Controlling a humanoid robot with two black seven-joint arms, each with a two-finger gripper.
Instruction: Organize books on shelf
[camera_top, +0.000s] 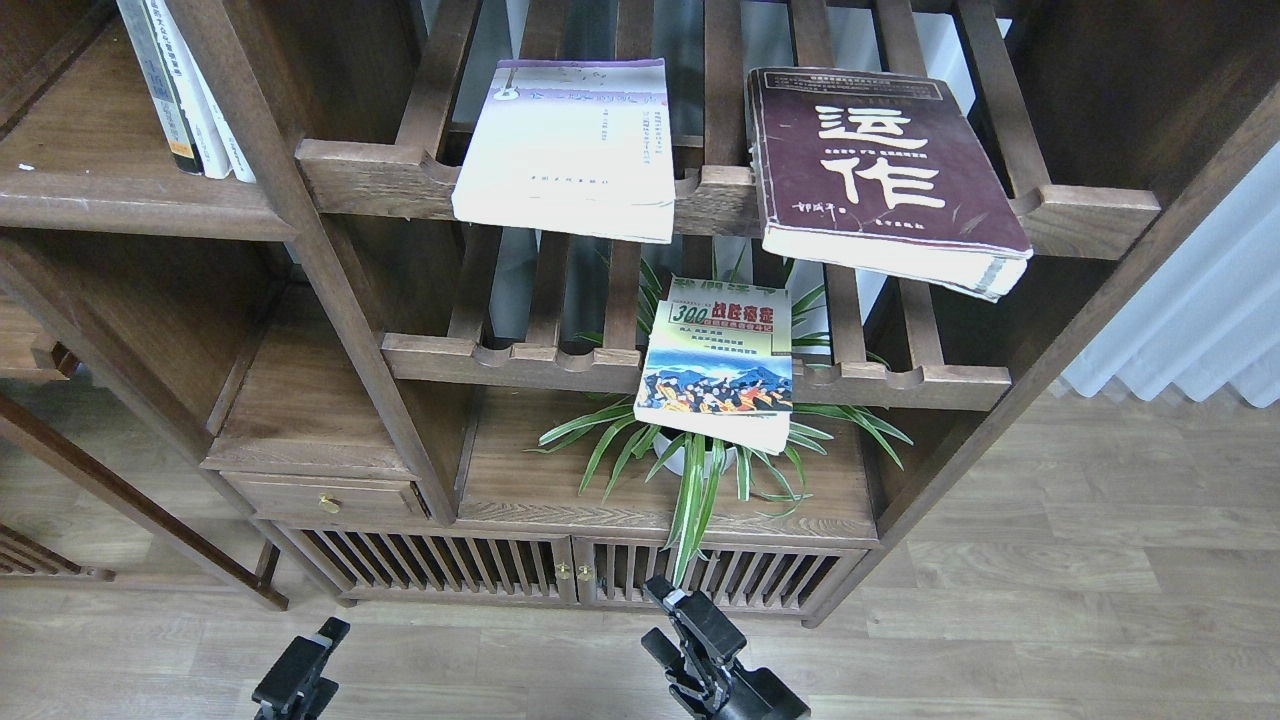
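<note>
While both hands, left (300, 668) and right (672, 612), are hanging empty, spread unclear, you are starting: reach toward twelve o'clock for the green-yellow "300" paperback (716, 365) overhanging the lower slatted rack (500, 358).

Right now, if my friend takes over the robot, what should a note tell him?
Left hand and right hand: low by the floor, holding nothing; open or shut is unclear.
White paperback and maroon book lie flat on the upper slatted rack, overhanging its front rail.
The "300" paperback lies on the lower rack, above the plant.
Nothing moved to the flat shelf yet; all three remain.
</note>
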